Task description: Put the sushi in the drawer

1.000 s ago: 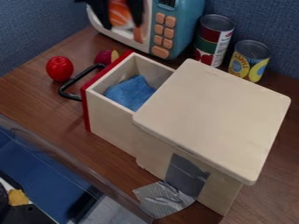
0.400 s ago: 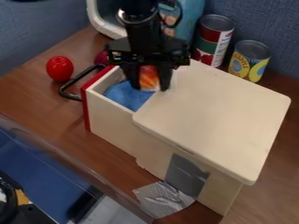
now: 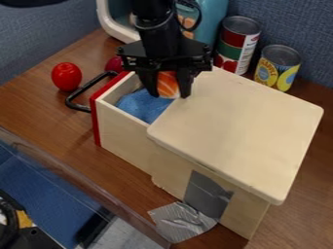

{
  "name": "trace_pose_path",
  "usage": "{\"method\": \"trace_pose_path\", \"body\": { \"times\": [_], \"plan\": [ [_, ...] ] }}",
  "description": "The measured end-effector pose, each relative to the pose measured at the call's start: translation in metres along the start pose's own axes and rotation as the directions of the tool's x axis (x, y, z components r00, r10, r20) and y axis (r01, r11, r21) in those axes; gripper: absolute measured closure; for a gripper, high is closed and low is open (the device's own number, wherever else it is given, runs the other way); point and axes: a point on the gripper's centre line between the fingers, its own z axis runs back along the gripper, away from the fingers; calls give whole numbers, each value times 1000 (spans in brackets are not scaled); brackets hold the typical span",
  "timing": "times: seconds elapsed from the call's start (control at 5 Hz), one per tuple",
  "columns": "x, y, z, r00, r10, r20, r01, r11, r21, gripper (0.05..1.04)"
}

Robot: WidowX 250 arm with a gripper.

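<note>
The black gripper point(image 3: 170, 90) hangs over the back right part of the open drawer, beside the front edge of the box's lid. It is shut on the orange and white sushi point(image 3: 167, 83), held between its two fingers. Below it, the wooden drawer point(image 3: 122, 124) with a red front stands pulled out of the box, and a blue cloth point(image 3: 143, 105) lies inside. The gripper hides the drawer's back right corner. Whether the sushi touches the cloth, I cannot tell.
The box's wooden top point(image 3: 240, 129) is close at the right. Two cans point(image 3: 238, 44) point(image 3: 278, 67) and a toy microwave point(image 3: 211, 17) stand behind. A red tomato point(image 3: 66, 76) and a dark red item point(image 3: 114, 64) lie near the black drawer handle point(image 3: 79, 94).
From the top left, above the microwave, the gripper has come right and down to the drawer with the sushi. Since the middle frame it has barely moved.
</note>
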Motion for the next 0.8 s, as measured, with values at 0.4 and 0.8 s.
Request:
{"method": "trace_pose_path", "body": {
  "times": [0.4, 0.8],
  "plan": [
    [-7, 26, -8, 997, 18, -68, -16, 999, 32, 455],
    [-14, 27, 17, 997, 8, -79, -7, 1000, 18, 79]
  ]
}}
